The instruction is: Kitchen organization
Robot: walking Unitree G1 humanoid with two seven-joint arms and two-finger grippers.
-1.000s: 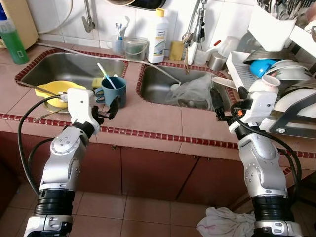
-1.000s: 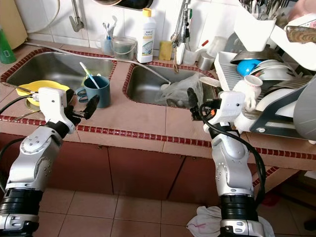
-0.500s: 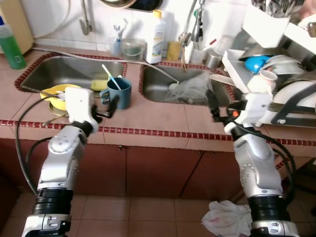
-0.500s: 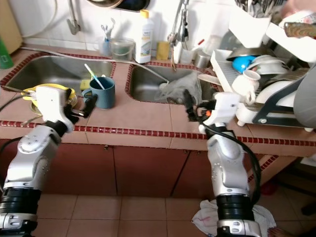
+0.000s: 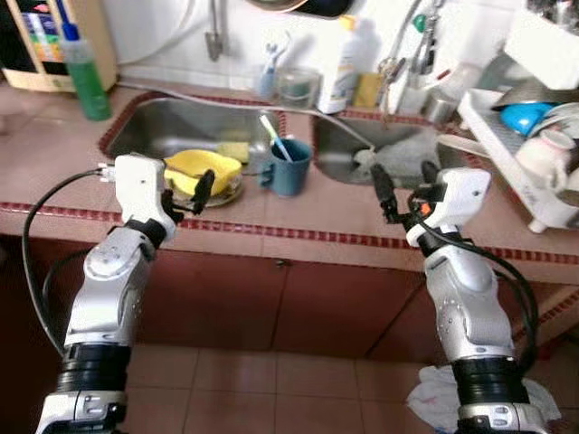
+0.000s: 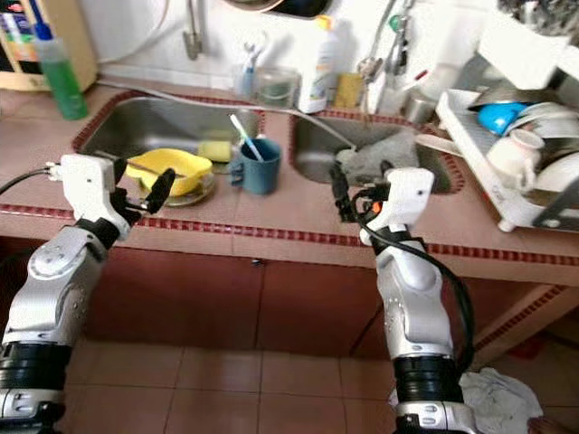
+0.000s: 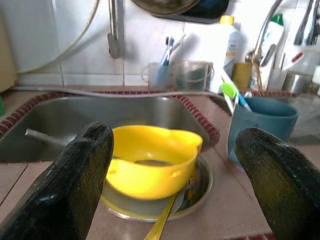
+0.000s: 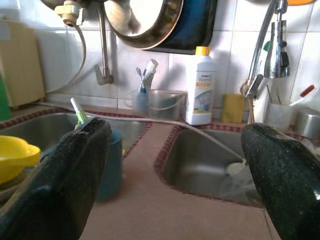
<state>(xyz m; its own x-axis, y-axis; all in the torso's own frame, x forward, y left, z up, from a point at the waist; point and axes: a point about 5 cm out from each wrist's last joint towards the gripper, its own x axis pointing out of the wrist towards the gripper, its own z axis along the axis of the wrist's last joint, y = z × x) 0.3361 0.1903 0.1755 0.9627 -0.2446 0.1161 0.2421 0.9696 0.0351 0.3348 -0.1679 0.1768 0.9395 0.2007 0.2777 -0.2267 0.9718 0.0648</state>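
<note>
My left gripper (image 5: 192,194) is open above the counter's front edge, empty. Just beyond it a yellow bowl (image 5: 204,169) rests on a metal plate at the near corner of the left sink (image 5: 167,122). In the left wrist view the yellow bowl (image 7: 150,160) lies between the two fingers, some way off. A blue mug (image 5: 288,165) holding a toothbrush stands on the divider between the sinks. My right gripper (image 5: 403,185) is open over the counter before the right sink (image 5: 362,145), holding nothing.
A crumpled clear bag (image 5: 403,155) lies in the right sink. A dish rack (image 5: 529,145) full of crockery stands at the right. A green bottle (image 5: 83,72) and a white bottle (image 5: 342,63) stand along the back wall. A cloth (image 5: 434,398) lies on the floor.
The whole picture has shifted right and drawn back, so the camera has moved. Both arms keep their raised pose, both grippers stay open, and nothing on the counter has moved.
</note>
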